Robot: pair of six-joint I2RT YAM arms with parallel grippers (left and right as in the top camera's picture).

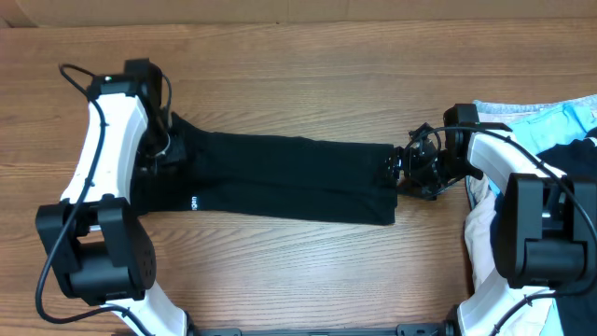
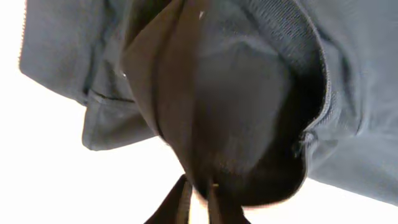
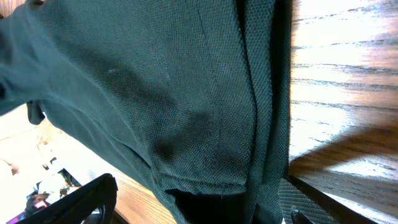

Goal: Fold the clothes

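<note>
The black T-shirt [image 1: 289, 177] lies on the wooden table [image 1: 280, 75] as a long narrow strip running left to right, with a small white tag [image 1: 193, 201] near its left part. My left gripper [image 1: 163, 149] is at the strip's left end. In the left wrist view its fingers [image 2: 199, 202] are pinched on a fold of the black cloth [image 2: 249, 93]. My right gripper [image 1: 401, 173] is at the strip's right end. In the right wrist view its fingers [image 3: 205, 205] stand wide apart with the shirt's hem [image 3: 155, 93] between them.
A light-blue garment [image 1: 550, 121], another rumpled black garment [image 1: 574, 154] and white cloth [image 1: 480, 233] are bunched at the right edge, beside the right arm. Bare wood shows in front of and behind the strip.
</note>
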